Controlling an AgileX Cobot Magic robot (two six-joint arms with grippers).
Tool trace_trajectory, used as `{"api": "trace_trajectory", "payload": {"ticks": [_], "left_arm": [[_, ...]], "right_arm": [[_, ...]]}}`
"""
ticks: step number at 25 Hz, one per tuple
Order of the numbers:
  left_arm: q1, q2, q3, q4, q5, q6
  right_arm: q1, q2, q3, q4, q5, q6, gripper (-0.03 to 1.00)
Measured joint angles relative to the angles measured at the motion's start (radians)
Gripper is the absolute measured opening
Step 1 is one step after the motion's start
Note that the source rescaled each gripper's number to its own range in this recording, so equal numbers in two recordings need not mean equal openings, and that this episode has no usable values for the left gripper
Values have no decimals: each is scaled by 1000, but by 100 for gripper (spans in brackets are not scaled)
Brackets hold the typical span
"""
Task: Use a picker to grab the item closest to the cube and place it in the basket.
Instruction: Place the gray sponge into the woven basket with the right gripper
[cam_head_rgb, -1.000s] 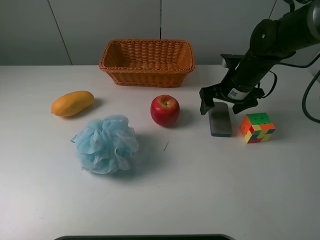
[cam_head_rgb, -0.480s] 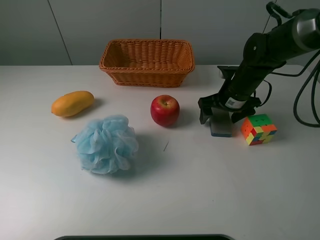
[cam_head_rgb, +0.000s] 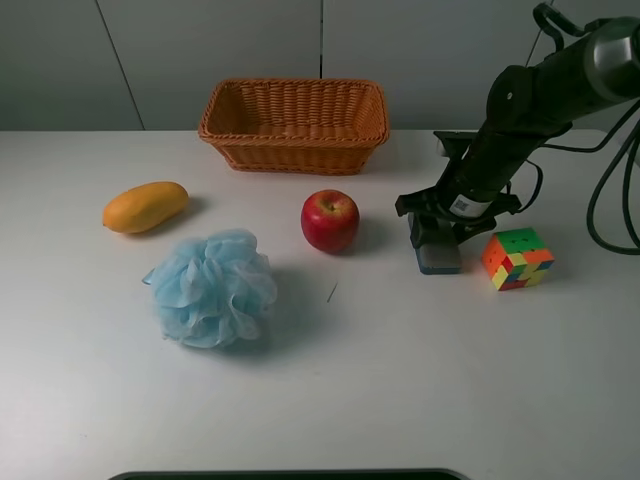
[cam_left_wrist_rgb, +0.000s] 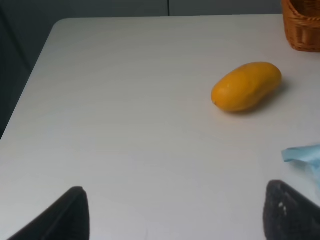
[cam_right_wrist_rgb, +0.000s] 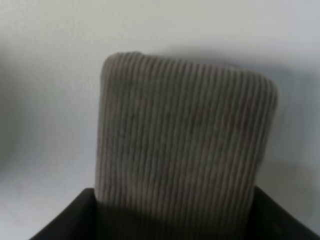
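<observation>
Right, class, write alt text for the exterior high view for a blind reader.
The right gripper reaches down onto a white table, its jaws clamped on a grey block beside a multicoloured cube. A red apple sits left of the block, a wicker basket at the back, and a mango and blue mesh pouf further left.

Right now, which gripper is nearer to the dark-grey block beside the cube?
Right. The right gripper is down at the dark-grey block, with a finger at each side. The left gripper is far off, past the mango.

grey ribbed item (cam_right_wrist_rgb: 185, 135), multicoloured cube (cam_head_rgb: 516, 257), orange-brown woven basket (cam_head_rgb: 293, 142)
</observation>
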Motion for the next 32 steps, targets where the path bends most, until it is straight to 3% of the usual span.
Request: {"api": "trace_trajectory", "payload": {"ticks": [11,22,26,32], "left_arm": [[0,0,0,0,0,0],[0,0,0,0,0,0],[0,0,0,0,0,0],[0,0,0,0,0,0]], "right_arm": [[0,0,-32,0,37,-8,7],[0,-249,-267,-70,108,2,7],[0,-269,-396,-63,54,-18,7],[53,-194,-505,-33,-123,-69,7]]}}
